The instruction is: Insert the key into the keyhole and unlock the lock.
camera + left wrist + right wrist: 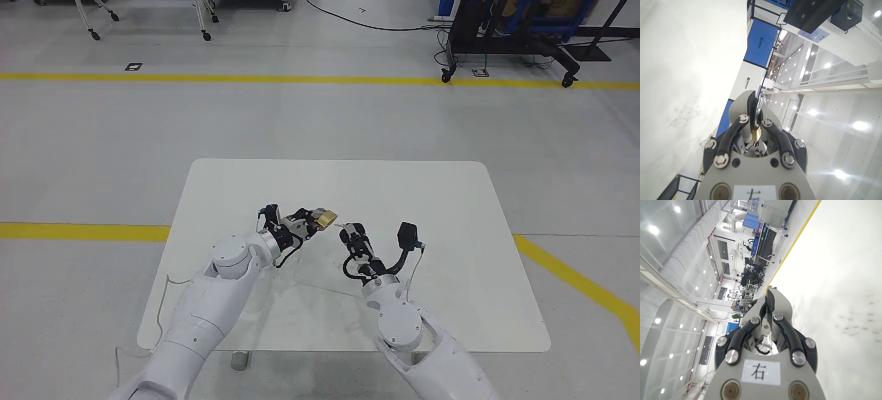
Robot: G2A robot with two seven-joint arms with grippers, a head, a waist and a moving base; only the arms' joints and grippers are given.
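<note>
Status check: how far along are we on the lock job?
Done: the padlock is clamped by its shackle in the left pincer. In hand: the right pincer is shut, seemingly on the thin key. Left: insertion and turning; the top view shows them apart.

Brass padlock [322, 216] in L jaws; key [765, 327] pinched in R jaws.

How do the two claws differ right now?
The left gripper is shut on a brass lock; the right gripper is shut on a thin metal piece, likely the key. The left gripper's load is chunky and gold-coloured, the right gripper's slim and silvery. Both are over the white table, pointing toward each other.
</note>
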